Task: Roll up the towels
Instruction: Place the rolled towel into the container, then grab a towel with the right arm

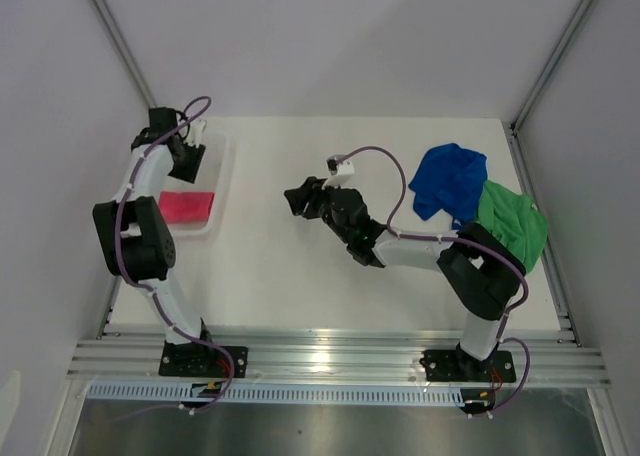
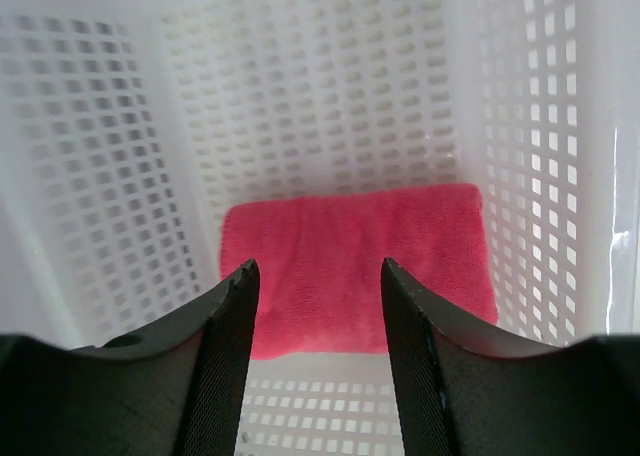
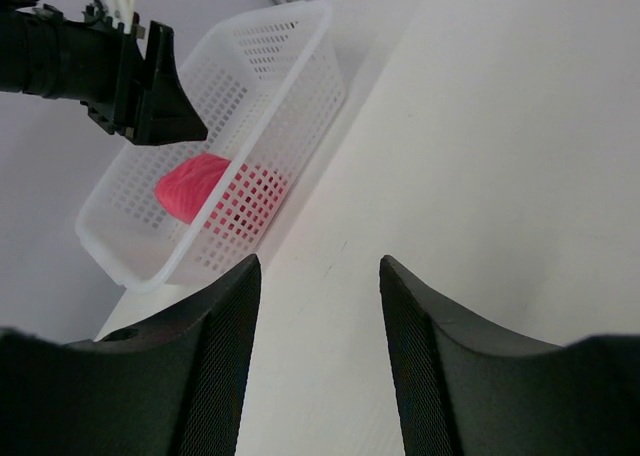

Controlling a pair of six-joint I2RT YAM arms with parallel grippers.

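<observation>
Your left gripper [image 2: 317, 268] hangs inside the white plastic mesh basket [image 2: 330, 86], jaws apart and empty, above the rolled pink-red microfibre cloth [image 2: 360, 266] on the basket's floor. Your right gripper [image 3: 318, 266] hovers right of the basket, likewise released, holding nothing. The crumpled royal blue cloth [image 1: 450, 179] and bright green cloth [image 1: 512, 224] lie well right of the basket, touching.

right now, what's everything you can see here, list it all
pink towel: 1, pink-red, rolled, lying in the basket
blue towel: 1, royal blue, crumpled, far right of the table
green towel: 1, bright green, crumpled, right edge, against the blue towel
basket: 1, white plastic mesh, left side of the table
table: 1, white, under everything
left gripper: 1, black, open, empty, above the pink towel
right gripper: 1, black, open, empty, over mid-table
</observation>
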